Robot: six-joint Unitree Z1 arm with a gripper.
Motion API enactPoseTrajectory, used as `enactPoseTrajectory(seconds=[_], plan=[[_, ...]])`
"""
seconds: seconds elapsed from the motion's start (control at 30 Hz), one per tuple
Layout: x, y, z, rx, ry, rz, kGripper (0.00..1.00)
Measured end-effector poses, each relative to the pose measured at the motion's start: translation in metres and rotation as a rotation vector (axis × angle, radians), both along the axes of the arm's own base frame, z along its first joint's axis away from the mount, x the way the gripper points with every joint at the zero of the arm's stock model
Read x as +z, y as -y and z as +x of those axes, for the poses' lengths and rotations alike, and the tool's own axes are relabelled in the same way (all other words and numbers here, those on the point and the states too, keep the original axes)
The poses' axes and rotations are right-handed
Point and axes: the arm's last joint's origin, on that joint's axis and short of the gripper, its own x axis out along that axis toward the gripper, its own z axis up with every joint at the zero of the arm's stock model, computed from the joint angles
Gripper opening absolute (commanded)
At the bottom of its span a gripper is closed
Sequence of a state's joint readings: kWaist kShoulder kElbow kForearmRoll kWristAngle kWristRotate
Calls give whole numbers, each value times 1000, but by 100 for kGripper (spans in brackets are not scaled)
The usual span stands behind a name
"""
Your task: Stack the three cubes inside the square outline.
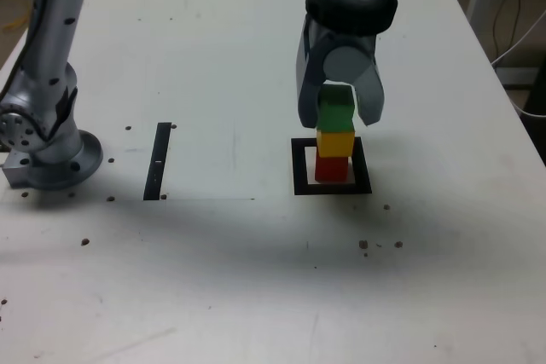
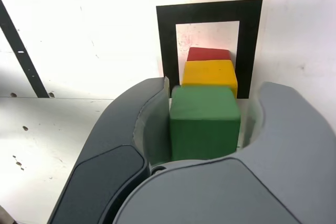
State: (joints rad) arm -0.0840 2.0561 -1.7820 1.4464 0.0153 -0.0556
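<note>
In the exterior view, the hand [image 1: 339, 112] is straddling the green cube [image 1: 336, 113], which is sitting on the yellow cube [image 1: 335, 142], itself on the red cube [image 1: 333, 168], all inside the square outline [image 1: 332, 167] toward the tabletop's [image 1: 213, 279] right half, nearer its front edge than its back. The narrow black strip [image 1: 158, 161] is lying well apart, toward the arm's base [image 1: 51, 159]. The stack appears complete, so the step in hand is judged to be the release; the next move is calling for a straight upward retreat without brushing the green cube. In the wrist view, the hand's [image 2: 205, 124] jaws are standing slightly parted, with a thin gap showing beside the green cube [image 2: 203, 121] on one side; contact on the other side cannot be told. The cubes are showing matte, flat-faced, softly edged surfaces; the hand's fingers [image 2: 283, 129] are smooth, curved grey plastic.
</note>
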Motion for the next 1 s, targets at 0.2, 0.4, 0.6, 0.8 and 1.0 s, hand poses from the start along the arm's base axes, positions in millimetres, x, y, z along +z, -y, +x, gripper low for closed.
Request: enactPoseTrajectory(seconds=[0.2, 0.4, 0.6, 0.8, 1.0], plan=[[-1, 0, 1, -3, 2, -3, 95], [-1, 0, 0, -3, 1, 2, 99], [6, -3, -3, -1, 18, 12, 99], [8, -10, -10, 18, 7, 13, 99], [30, -13, -28, 25, 61, 9, 99]])
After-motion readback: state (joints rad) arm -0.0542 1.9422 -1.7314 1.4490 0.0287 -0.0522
